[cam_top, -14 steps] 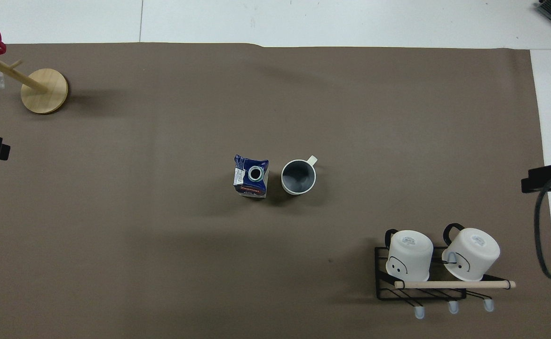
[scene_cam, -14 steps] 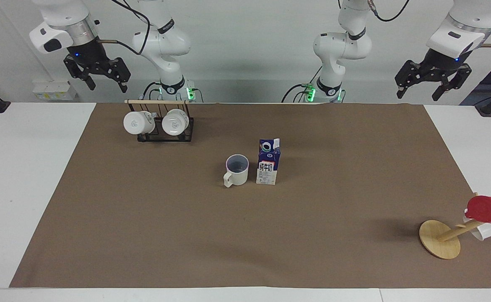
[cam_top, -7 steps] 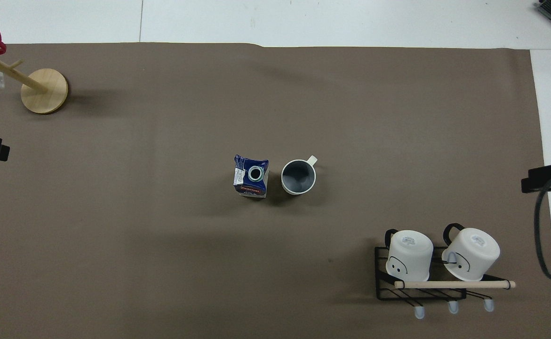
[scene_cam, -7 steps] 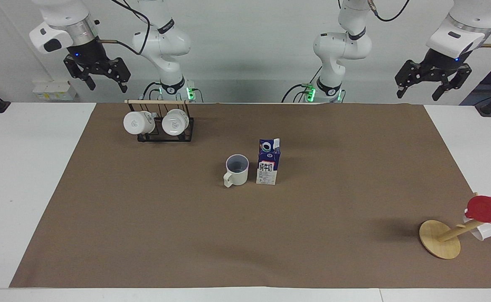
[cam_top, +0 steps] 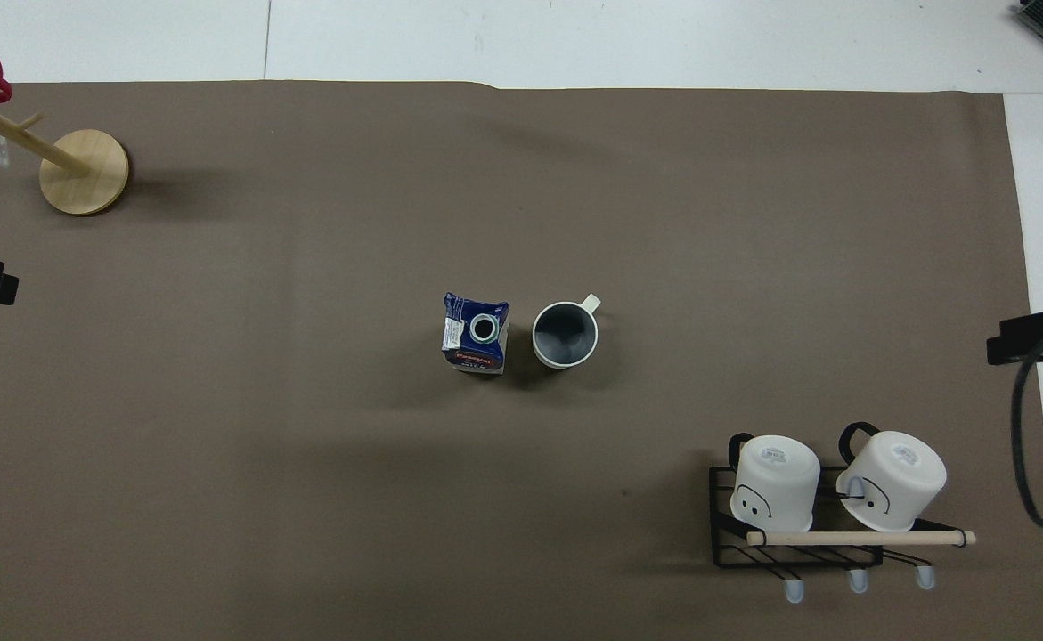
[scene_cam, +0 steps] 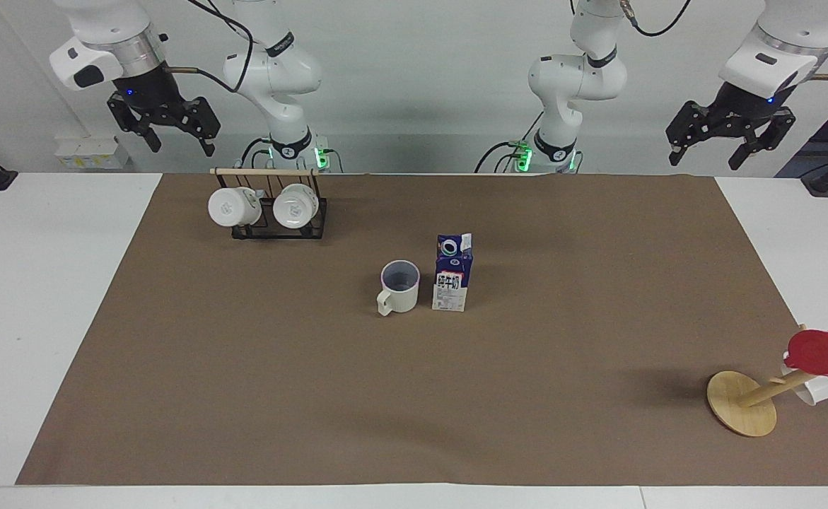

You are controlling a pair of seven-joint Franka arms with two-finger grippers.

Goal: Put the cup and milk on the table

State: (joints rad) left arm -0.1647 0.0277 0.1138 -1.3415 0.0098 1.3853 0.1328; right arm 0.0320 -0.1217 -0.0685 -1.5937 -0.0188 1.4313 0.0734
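Both arms wait, raised and folded back at the robots' edge of the tabletop. The left claw (scene_cam: 730, 141) hangs high over the corner at the left arm's end, fingers spread and pointing down, holding nothing. The right claw (scene_cam: 171, 134) hangs high over the corner at the right arm's end, its fingers likewise spread, tilted slightly inward, empty. Both wrists bend downward.

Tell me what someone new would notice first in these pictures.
The cup and the milk stand upright side by side in the middle of the table. Both grippers hang open, raised at the robots' end: the left gripper and the right gripper, neither holding anything.
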